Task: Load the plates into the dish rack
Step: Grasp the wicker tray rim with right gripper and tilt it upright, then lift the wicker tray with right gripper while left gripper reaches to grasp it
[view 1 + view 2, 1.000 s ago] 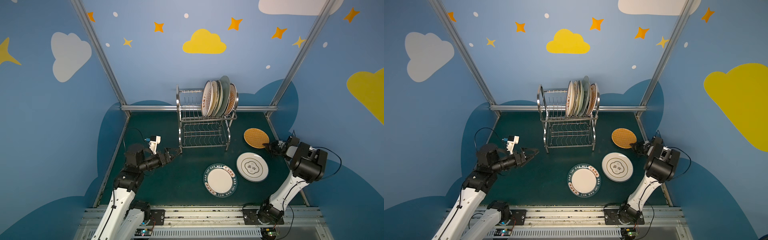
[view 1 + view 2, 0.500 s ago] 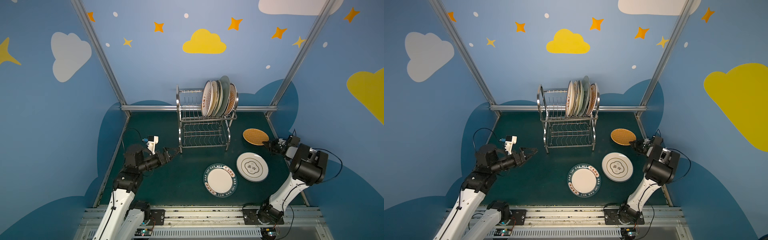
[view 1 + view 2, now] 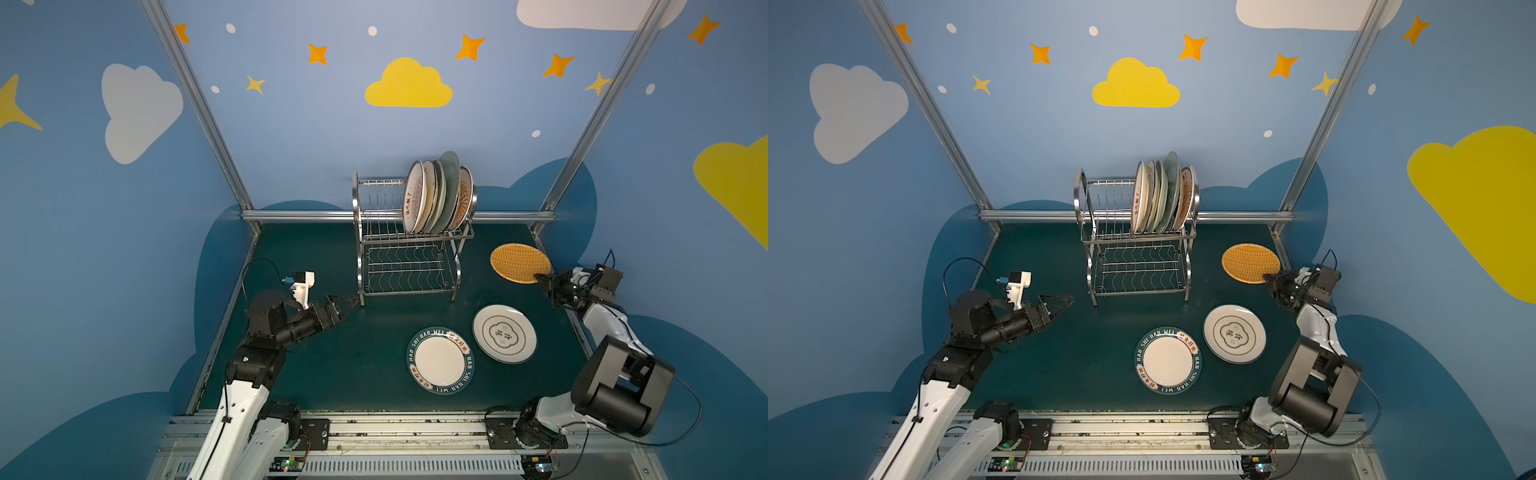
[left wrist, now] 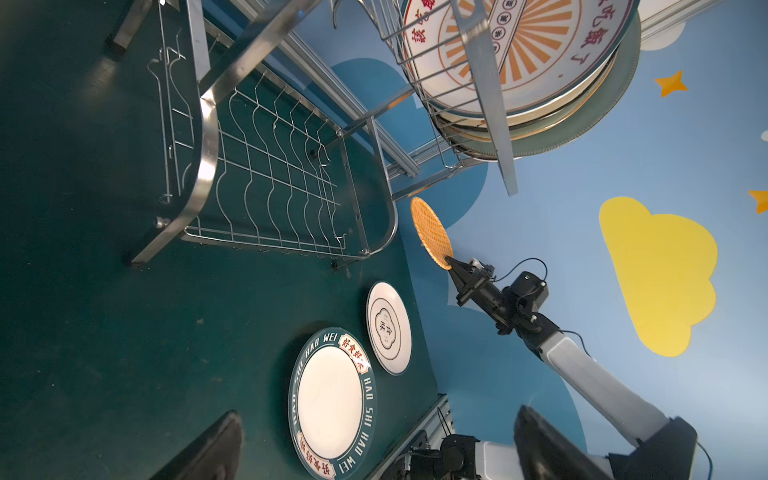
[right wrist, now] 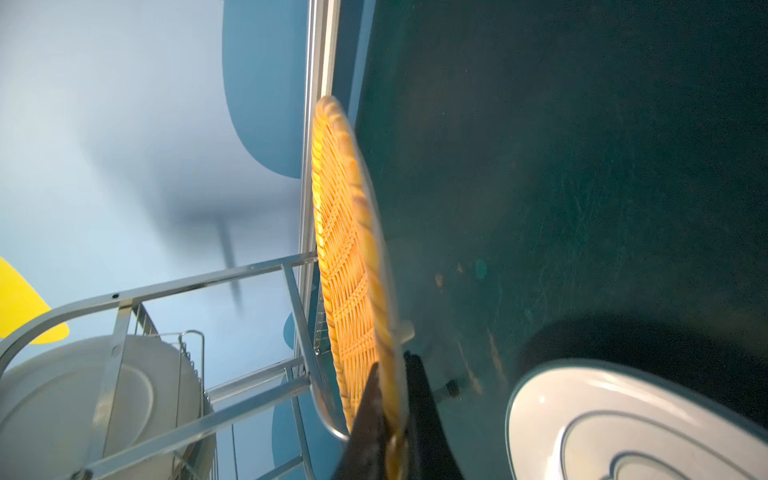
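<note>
The left arm [image 3: 247, 399] and right arm [image 3: 607, 326] have white shells and black cylindrical joints. A white camera bracket [image 3: 302, 286] with a blue plug sits on the left wrist. A black cable [image 3: 700, 415] loops at 3 o'clock of the right elbow. Black base plates [image 3: 313, 430] carry screws.

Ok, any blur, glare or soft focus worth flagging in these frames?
Right wrist view: the orange woven plate is smeared along its rim, the right gripper shut on it is dark and soft, a blurred shadow streaks the wall. Left wrist view: sharp, with glare on the dish rack frame. Both top views: crisp, though the table is dim.
</note>
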Motion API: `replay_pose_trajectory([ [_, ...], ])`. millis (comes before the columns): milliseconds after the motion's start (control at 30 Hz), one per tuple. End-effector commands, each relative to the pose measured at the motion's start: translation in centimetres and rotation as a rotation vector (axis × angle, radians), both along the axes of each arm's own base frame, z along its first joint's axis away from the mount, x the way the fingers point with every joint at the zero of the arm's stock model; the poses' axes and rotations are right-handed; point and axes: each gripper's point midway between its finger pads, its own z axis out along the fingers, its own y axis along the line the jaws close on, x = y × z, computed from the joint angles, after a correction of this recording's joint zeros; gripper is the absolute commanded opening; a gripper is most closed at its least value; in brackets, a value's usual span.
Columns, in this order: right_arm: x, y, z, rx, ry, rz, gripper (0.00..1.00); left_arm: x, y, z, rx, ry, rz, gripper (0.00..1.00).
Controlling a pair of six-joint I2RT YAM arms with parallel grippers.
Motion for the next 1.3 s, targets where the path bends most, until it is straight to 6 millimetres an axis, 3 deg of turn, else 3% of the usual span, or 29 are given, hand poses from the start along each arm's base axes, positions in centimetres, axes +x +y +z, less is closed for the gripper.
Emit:
replay_pose_trajectory([
  [0, -3.2, 1.4, 0.6, 0.016, 0.083, 0.027, 0.00, 0.2, -0.5, 1.2, -0.009, -0.072, 0.002, 1.00],
  [333, -8.9, 4.6, 4.2, 0.032, 0.107, 0.100, 0.00, -0.2, -5.8, 2.3, 0.118, -0.295, -0.035, 1.00],
  [467, -10.4, 5.8, 5.4, 0.019, 0.085, 0.114, 0.00, -0.8, -9.2, 2.5, 0.197, -0.444, -0.093, 1.00],
  [767, -13.5, 8.6, 8.5, -0.057, 0.013, 0.151, 0.00, -2.0, -18.5, 1.3, 0.605, -0.835, -0.316, 1.00],
  [967, -15.1, 11.4, 8.9, -0.069, 0.058, 0.224, 0.00, -3.4, -23.3, 2.3, 0.765, -1.157, -0.380, 1.00],
  [1267, -15.8, 14.1, 8.4, -0.107, 0.138, 0.288, 0.00, -5.0, -27.6, 2.6, 0.875, -1.418, -0.479, 0.95],
])
